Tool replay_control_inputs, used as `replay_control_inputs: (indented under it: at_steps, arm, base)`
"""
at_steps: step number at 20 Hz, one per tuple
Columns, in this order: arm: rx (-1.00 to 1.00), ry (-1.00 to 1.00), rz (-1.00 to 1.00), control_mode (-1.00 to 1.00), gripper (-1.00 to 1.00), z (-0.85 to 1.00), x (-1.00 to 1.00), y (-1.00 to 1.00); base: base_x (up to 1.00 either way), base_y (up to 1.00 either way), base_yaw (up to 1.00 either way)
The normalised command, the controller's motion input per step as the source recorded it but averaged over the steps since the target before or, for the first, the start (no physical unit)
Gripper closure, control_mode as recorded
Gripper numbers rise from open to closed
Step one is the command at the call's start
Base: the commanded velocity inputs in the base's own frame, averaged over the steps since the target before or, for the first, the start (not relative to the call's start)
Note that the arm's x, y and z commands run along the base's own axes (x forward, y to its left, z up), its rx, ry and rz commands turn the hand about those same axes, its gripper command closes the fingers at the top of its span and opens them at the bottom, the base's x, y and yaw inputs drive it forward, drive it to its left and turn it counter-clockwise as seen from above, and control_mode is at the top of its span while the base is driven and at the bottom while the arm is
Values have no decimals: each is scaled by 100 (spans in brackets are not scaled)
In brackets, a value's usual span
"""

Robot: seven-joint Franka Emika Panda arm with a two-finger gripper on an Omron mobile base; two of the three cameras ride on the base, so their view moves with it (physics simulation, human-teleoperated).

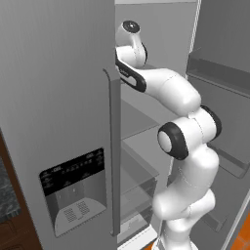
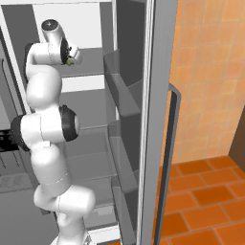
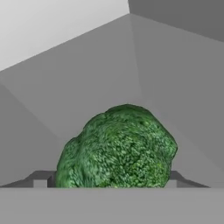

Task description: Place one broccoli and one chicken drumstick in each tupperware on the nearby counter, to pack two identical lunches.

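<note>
Broccoli [image 3: 117, 146] fills my hand view's lower centre, between the end effector's [image 3: 109, 181] fingertips; grip undeterminable.

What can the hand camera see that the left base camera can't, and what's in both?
The hand view shows the broccoli up close, green and lumpy, between the hand's fingertips, with grey fridge walls behind. The left base view shows the fridge door with its water dispenser, and the robot's white arm reaching inside. Both show the fridge's grey interior.
</note>
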Motion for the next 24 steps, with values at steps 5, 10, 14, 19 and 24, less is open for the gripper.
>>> replay_control_inputs:
  at_steps: [5,10,14,19,24]
  arm:
    - [15,-48,0,-100,100,0,-100,-47]
    - [19,-26,0,-100,100,6,-100,-68]
    - [1,13,-2,-100,100,-10,-100,-16]
    - [-5,33,-2,-100,100,-77,-95,0]
    - [-1,21,-2,100,100,-80,-78,0]
  base:
    - [0,0,0]
    - [0,0,0]
    - [0,0,0]
    - [0,0,0]
    - [-20,-1,-2]
